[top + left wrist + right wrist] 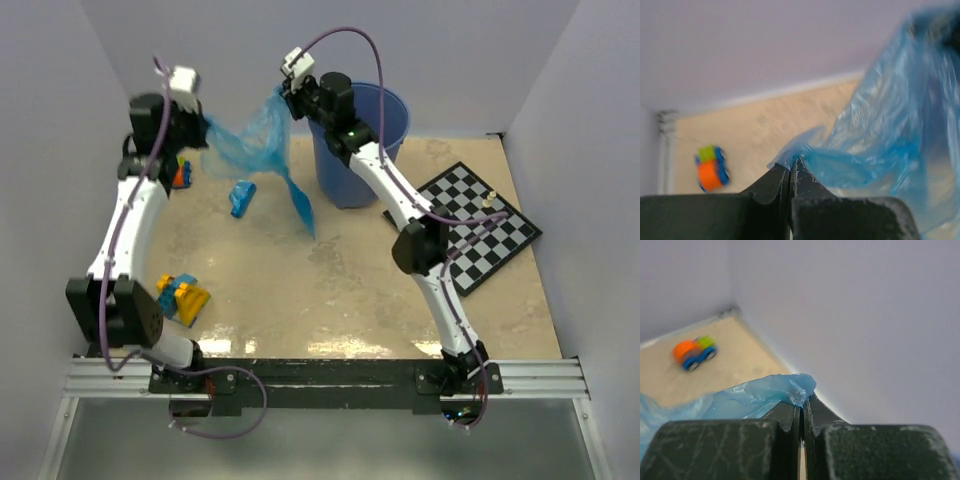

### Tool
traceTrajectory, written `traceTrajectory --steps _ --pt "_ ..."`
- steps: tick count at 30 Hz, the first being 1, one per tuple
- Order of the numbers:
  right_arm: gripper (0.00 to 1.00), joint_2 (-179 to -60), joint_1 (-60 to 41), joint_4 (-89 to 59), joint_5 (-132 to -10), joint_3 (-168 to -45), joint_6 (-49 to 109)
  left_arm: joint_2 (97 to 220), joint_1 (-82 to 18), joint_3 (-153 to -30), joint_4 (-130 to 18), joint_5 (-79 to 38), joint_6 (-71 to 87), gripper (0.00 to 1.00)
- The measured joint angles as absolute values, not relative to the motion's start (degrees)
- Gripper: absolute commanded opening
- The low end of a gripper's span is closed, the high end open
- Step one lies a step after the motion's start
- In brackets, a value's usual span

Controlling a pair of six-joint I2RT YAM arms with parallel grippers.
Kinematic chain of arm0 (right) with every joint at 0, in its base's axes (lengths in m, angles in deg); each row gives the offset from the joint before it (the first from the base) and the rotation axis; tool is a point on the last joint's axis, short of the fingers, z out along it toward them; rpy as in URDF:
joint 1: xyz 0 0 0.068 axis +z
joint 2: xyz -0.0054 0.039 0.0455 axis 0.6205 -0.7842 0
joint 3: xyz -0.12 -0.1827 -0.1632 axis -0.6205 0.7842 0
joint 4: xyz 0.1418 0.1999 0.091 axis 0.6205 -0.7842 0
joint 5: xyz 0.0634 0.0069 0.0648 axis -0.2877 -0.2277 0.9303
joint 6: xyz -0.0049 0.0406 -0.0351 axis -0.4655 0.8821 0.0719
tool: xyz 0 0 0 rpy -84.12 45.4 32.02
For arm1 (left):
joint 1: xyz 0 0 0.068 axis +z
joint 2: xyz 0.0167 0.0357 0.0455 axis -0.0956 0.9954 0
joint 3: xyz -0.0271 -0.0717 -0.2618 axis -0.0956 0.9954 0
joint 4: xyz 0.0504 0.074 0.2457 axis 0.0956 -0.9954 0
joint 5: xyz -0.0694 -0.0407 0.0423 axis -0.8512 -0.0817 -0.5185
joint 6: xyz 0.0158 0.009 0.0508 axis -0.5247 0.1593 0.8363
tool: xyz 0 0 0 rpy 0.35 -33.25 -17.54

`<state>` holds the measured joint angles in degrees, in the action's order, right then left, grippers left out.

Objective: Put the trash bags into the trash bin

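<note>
- My left gripper (790, 164) is pinched closed on a corner of the trash bag (875, 130). The thin blue film bunches right at the tips.
- My right gripper (802, 405) is clamped just as tight on another edge of the same bag, with a fold of film humped over its tips.
- Between the two grippers the bag hangs in the air, spread like a sheet. A long tail droops toward the table (330, 290); I cannot tell whether it touches.
- The trash bin (398, 105) stands upright just beyond my right gripper, mouth open. The bag is beside it, neither over the rim nor inside.
- Farther out, a crumpled piece of blue plastic lies below the bag and a toy car (711, 168) sits near the far left wall. The chessboard (480, 230) lies right of the bin.
- I judge the step in hand to be swinging the lifted bag to spread it out.
- The next move calls for both grippers bringing the bag down together onto the table in front of the bin. Only later does the bag go into the mouth of the bin. Film this light may drape over the rim or cling to my tips.
</note>
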<state>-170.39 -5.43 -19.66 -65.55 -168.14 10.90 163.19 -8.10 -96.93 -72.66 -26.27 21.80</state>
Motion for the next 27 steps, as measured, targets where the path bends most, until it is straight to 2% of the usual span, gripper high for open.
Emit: traceTrajectory --steps 2,4,5,7,10,11,15,16,18,20,24,27 --pt "0.00 -180.71 -5.40 -17.28 -69.90 -182.46 10.61 171.63 -4.69 -109.72 -72.18 -24.28 19.11 0.00" --pt "0.00 -181.51 -5.36 -10.05 -72.74 -180.51 9.19 177.49 -2.43 -120.23 -70.15 -22.88 17.19 0.00" --pt "0.00 -179.68 -5.36 -2.48 -73.88 -175.29 8.01 179.37 -1.65 -124.75 -68.48 -22.35 16.51 0.00" --pt "0.00 -177.97 -5.05 7.81 -75.08 -172.89 5.46 180.09 -1.01 -129.47 -62.30 -22.07 15.63 0.00" --pt "0.00 -179.87 -3.42 20.77 -74.58 -184.78 2.05 177.40 -1.95 -131.53 -47.37 -24.15 16.57 0.00" --pt "0.00 -178.08 -2.63 26.06 -73.99 -184.54 0.52 176.75 -2.78 -132.62 -44.35 -25.00 17.78 0.00" --pt "0.00 -158.74 3.21 44.81 -68.18 -164.69 -6.78 172.00 -9.93 -134.81 -29.45 -29.92 24.51 0.00" --pt "0.00 -154.26 4.45 48.05 -67.19 -158.35 -8.44 169.36 -12.23 -131.90 -25.69 -31.86 26.50 0.00" --pt "0.00 -143.00 7.12 55.07 -67.19 -138.24 -12.53 161.51 -15.48 -120.05 -21.47 -37.94 30.52 0.00" --pt "0.00 -131.22 6.33 50.21 -65.99 -115.56 -20.07 151.94 -17.38 -106.59 -31.81 -46.75 41.95 0.00" --pt "0.00 -119.09 -3.13 9.52 -57.29 -90.88 -36.77 139.57 -23.68 -85.39 -76.79 -51.27 78.32 0.00" --pt "0.00 -111.22 -8.20 -15.38 -55.35 -76.41 -38.91 135.98 -24.90 -68.17 -96.55 -51.93 78.34 0.00"
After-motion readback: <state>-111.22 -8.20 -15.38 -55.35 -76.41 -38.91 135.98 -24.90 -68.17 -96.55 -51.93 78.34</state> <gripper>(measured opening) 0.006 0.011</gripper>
